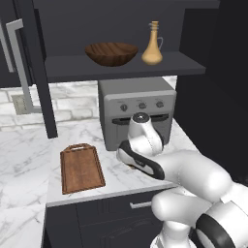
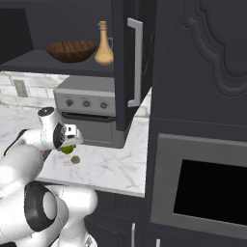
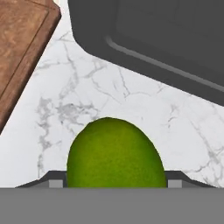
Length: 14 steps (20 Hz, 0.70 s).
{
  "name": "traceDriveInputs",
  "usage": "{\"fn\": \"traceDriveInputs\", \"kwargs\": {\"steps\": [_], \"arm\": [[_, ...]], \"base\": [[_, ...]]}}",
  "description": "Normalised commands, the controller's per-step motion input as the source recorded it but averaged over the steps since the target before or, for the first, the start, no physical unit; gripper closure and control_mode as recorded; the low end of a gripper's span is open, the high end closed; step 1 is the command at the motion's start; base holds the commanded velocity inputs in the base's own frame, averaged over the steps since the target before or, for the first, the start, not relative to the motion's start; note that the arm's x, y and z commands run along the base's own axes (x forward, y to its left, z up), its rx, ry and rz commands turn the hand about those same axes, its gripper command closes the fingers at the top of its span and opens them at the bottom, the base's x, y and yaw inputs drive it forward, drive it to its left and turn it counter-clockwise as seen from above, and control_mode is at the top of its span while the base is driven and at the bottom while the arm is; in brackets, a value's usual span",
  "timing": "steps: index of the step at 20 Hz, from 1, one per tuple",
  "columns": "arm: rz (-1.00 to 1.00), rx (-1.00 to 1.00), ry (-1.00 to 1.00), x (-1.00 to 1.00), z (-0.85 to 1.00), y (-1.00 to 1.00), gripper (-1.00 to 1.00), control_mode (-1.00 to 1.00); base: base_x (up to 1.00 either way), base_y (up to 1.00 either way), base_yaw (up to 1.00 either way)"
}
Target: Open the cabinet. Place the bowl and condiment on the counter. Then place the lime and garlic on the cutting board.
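Jaws: closed on the lime [image 3: 114, 153]; in the hand view each finger tip [image 3: 56, 183] sits flush against a flank of the fruit with no gap showing
Lime, position: between the jaws, low over the bench [image 1: 29, 145], in front of the grey toaster oven [image 1: 138, 111]; whether it has left the marble cannot be told
Garlic [image 2: 75, 159]: on the bench just beside the lime, on its near right in the right base view, not touched
Cabinet [image 2: 123, 62]: doors swung wide, so the opening step is judged complete
Bowl [image 1: 112, 53]: on the cabinet's inner shelf, mouth up, not yet brought down
Condiment [image 1: 152, 48]: on the same shelf just right of the bowl, upright, neck up, side handle to the right in the left base view
Step in hand: judged to be the lime transfer to the cutting board [image 1: 81, 169], taken up while the bowl and condiment remain on the shelf
Lime, axis: close to round; slightly longer up the hand view than across it, with no end to tell a pointing direction
Cutting board, axis: long axis runs from the bench's front edge toward the tiled wall, slightly skewed; handle slot at the wall end; nothing on it
Next move calls for: a lift clear of the board's raised rim, a carry leftward past the oven's front, and a release low over the middle of the board, since a round fruit is apt to roll
Outstanding: garlic, bowl, condiment
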Motion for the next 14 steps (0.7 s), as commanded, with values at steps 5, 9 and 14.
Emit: {"fn": "traceDriveInputs", "kwargs": {"steps": [5, 9, 14], "arm": [[0.35, 0.00, 0.04, 0.07, 0.16, 0.86, 1.00, -1.00], [0.34, 0.00, 0.00, 0.23, 0.08, 0.79, 1.00, -1.00], [0.20, -0.05, 0.00, 0.30, 0.01, 0.59, 1.00, -1.00]], "base": [[0.00, 0.00, 0.00], [0.00, 0.00, 0.00], [0.00, 0.00, 0.00]]}}
